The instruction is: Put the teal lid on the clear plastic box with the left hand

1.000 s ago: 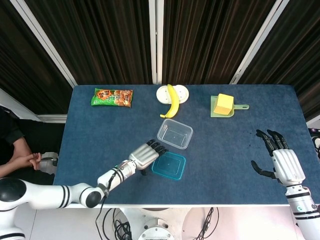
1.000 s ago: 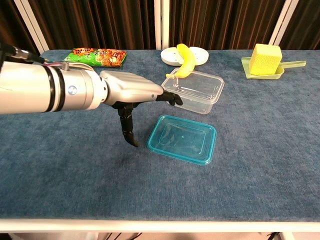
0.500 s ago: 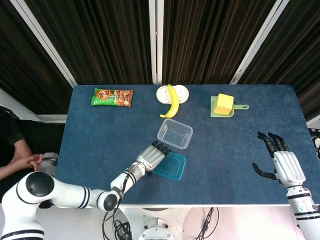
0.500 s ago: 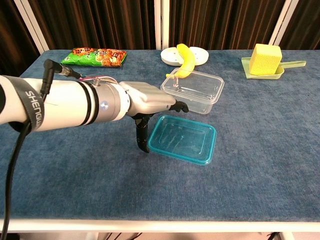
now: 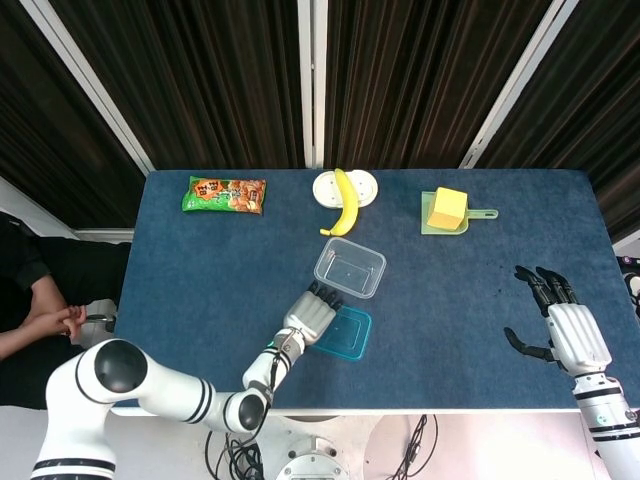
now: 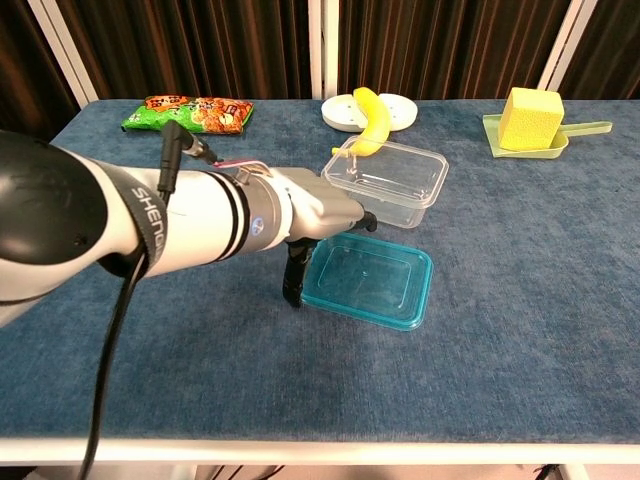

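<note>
Your left hand (image 5: 313, 320) sits low in the middle of the head view, fingers stretched out flat and gripping nothing, its fingertips lying over the left edge of the teal lid (image 5: 342, 334); in the chest view the thumb hangs down just beside the lid's left rim, and you cannot tell whether it touches. The teal lid lies flat on the tabletop (image 5: 200, 270), just below centre of the frame. Just above it, toward the centre, stands the clear plastic box (image 5: 350, 268), open side up, with its near edge close to the lid and to your fingertips. Further up, near the top middle, a banana (image 5: 345, 203) rests across a white plate (image 5: 362, 186). To the upper left of the tabletop lies a green snack bag (image 5: 226, 194). To the upper right a yellow sponge (image 5: 447, 208) sits in a pale green scoop (image 5: 482, 213). Your right hand (image 5: 560, 322) hovers at the lower right edge of the head view, well apart from everything, fingers spread and holding nothing.
</note>
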Controlling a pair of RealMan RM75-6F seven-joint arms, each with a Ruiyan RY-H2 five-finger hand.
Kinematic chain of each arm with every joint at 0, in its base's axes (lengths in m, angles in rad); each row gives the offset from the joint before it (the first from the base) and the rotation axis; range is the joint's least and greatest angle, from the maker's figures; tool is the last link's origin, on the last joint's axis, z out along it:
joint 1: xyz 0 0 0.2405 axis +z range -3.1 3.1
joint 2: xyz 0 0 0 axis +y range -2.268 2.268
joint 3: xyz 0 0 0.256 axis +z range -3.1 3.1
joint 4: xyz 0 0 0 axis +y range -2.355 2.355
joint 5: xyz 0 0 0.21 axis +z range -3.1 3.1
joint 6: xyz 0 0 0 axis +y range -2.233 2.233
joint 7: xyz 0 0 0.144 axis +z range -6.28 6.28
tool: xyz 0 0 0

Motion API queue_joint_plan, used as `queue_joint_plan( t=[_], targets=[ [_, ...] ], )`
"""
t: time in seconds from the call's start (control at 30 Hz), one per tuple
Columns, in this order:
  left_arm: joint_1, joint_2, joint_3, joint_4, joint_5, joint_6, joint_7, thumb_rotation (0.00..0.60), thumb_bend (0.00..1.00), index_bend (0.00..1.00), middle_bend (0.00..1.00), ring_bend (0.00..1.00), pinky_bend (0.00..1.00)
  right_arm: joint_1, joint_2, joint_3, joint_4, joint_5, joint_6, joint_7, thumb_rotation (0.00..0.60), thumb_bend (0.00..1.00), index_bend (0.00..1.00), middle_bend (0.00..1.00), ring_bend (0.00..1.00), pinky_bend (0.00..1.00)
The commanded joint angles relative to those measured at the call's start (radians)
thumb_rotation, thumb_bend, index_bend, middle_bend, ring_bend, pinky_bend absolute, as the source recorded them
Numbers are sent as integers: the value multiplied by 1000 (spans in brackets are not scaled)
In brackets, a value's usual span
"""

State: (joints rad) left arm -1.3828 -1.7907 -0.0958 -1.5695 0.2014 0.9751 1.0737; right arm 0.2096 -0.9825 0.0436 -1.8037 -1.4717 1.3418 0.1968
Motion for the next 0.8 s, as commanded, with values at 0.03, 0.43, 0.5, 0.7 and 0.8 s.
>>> queue_joint_plan(
  t=[0.03,0.43,0.5,0.7,0.8],
  targets=[
    [-29,-9,-28,-1,-57,-2,25,600,32,54,0,0,0,-1,-2,0,2,-2,-2,2,600,232,0,146,0,0],
    [-70,-45,-42,29,-95,0,43,600,31,58,27,0,47,-8,-4,4,13,-4,-7,16,600,228,0,151,0,0],
    [-76,-57,-39,41,-99,10,53,600,31,60,28,0,53,-10,-4,4,14,-5,-5,17,600,227,0,153,0,0],
    [-83,-76,-43,71,-130,12,71,600,46,84,47,0,58,-15,-4,3,17,-6,-6,24,600,226,0,156,0,0],
    [-78,-78,-50,77,-122,5,62,600,88,145,99,11,80,-15,-5,4,19,-8,-7,26,600,226,0,155,0,0]
  ],
)
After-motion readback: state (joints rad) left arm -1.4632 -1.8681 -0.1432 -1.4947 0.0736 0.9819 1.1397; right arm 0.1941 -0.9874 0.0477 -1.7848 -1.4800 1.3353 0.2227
